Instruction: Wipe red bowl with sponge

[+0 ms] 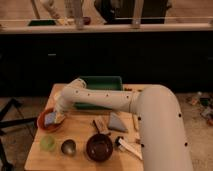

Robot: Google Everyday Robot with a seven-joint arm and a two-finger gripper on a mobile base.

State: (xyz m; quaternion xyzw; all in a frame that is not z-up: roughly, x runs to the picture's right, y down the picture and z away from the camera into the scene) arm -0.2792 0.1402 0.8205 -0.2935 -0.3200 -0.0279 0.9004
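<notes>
Camera view looks down on a light wooden table (80, 131) filling the lower half of the frame, with a dark counter front behind it. At the left edge of the table sits the round, shallow orange-red bowl (42, 125). Inside it lies the small blue-grey sponge (50, 118), a soft rectangular pad resting against the bowl's inner surface. The white robot arm (145, 112) sweeps in from the lower right, bends at the upper middle of the table and drops down into the bowl. Its gripper (59, 118) is over the right side of the bowl, fingers closed, pressed against the sponge; whether the pad is actually pinched between them is hard to tell.

Below the bowl stands a small green cup (47, 143), with a round metallic object (68, 147) just beside it. Further right is a dark maroon-brown bowl (99, 147). A flat grey-blue triangular piece (118, 122) lies mid-table, and a green rectangular tray (102, 82) sits at the table's far edge behind the arm.
</notes>
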